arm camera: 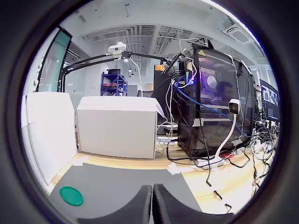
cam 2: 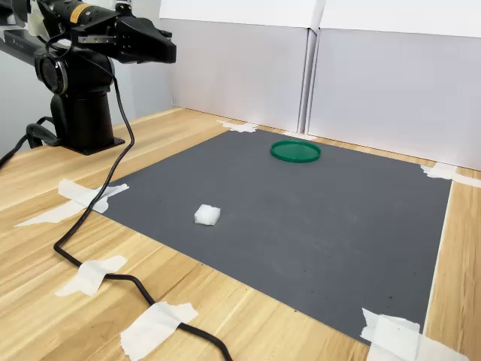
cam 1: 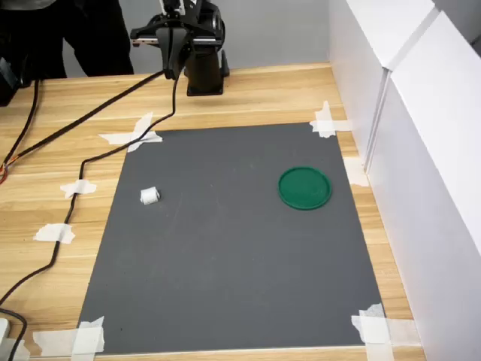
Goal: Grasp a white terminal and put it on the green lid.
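The white terminal (cam 1: 149, 196) (cam 2: 207, 214) lies on the dark grey mat (cam 1: 225, 263), near the mat's left edge in the first exterior view. The green lid (cam 1: 304, 187) (cam 2: 295, 151) (arm camera: 71, 195) lies flat on the mat toward the first exterior view's right, with nothing on it. My gripper (cam 1: 171, 71) (cam 2: 170, 51) (arm camera: 152, 203) is held high over the arm's base (cam 1: 204, 75), beyond the mat's far edge and well away from both objects. In the wrist view its fingertips meet with nothing between them. The terminal is out of the wrist view.
White boards (cam 1: 421, 150) wall off the table along the first exterior view's right. A black cable (cam 1: 83, 169) runs over the wood beside the mat's left edge. White tape strips (cam 1: 135, 135) hold the mat's corners. A person in dark clothes (cam 1: 60, 34) stands behind the table.
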You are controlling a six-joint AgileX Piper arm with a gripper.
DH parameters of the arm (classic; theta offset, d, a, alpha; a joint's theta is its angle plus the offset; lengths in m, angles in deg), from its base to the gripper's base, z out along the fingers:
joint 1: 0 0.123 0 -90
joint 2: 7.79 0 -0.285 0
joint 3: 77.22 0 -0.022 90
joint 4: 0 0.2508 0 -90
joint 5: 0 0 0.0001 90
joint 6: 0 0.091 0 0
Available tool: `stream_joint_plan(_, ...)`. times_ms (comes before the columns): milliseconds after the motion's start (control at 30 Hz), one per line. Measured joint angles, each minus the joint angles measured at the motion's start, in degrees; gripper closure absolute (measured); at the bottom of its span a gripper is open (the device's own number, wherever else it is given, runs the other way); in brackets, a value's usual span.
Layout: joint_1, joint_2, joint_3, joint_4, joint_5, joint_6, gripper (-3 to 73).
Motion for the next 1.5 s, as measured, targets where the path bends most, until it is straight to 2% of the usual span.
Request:
stream_joint_plan(100,0.0,0.0,0.0,-0.8,-0.4,2.9,71.1)
stream_joint_plan(300,0.0,0.0,0.0,-9.7,-0.9,14.6,71.1)
stream_joint_plan(400,0.0,0.0,0.0,-11.3,-0.9,19.8,71.1)
stream_joint_plan(567,0.0,0.0,0.0,-11.7,-0.9,23.2,71.1)
stream_joint_plan(1500,0.0,0.0,0.0,-11.9,-0.4,23.6,71.1)
